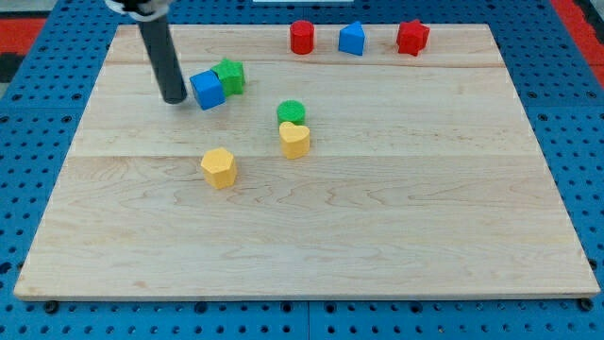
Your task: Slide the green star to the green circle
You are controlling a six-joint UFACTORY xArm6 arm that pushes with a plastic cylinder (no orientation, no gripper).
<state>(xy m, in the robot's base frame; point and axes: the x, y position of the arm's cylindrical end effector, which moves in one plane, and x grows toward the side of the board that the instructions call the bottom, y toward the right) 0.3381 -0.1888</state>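
Observation:
The green star sits in the upper left part of the wooden board, touching the blue cube on its left. The green circle lies to the lower right of the star, a short gap away, right above the yellow heart. My tip rests on the board just left of the blue cube, close to it or touching it. The blue cube stands between my tip and the green star.
A yellow hexagon lies below the blue cube. Along the top edge stand a red cylinder, a blue triangular block and a red star. Blue pegboard surrounds the board.

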